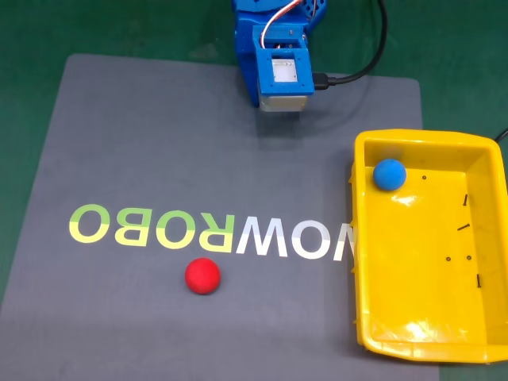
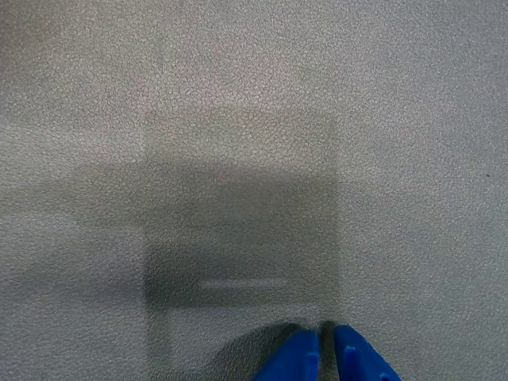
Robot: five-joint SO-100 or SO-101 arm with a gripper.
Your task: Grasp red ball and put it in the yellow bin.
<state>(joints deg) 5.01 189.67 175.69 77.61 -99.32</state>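
Wrist view showed the gripper (image 2: 325,353) at the bottom edge, two blue fingertips (image 2: 298,357) nearly touching, jaws drawn narrow with a thin slit between them, holding nothing. Under it lay plain grey mat (image 2: 238,119) with the arm's own shadow across it. In the fixed view the arm (image 1: 274,55) sat folded at the top edge of the mat, a black cable (image 1: 357,75) trailing off to the right.

The red ball (image 1: 202,275) rested free on the mat, below the printed lettering (image 1: 206,230), toward the bottom centre, well apart from the arm. The yellow bin (image 1: 361,262) stood at the right in that view, with a blue ball (image 1: 390,175) in its upper left corner and a few dark specks on the floor.

Judgement: the ball looked small, light and matte, so decent grip but prone to rolling away if nudged off-centre. Best hold probably across its widest middle, fingers opened wider than the ball, coming down from straight above. Whether it was soft or hard could not be told.
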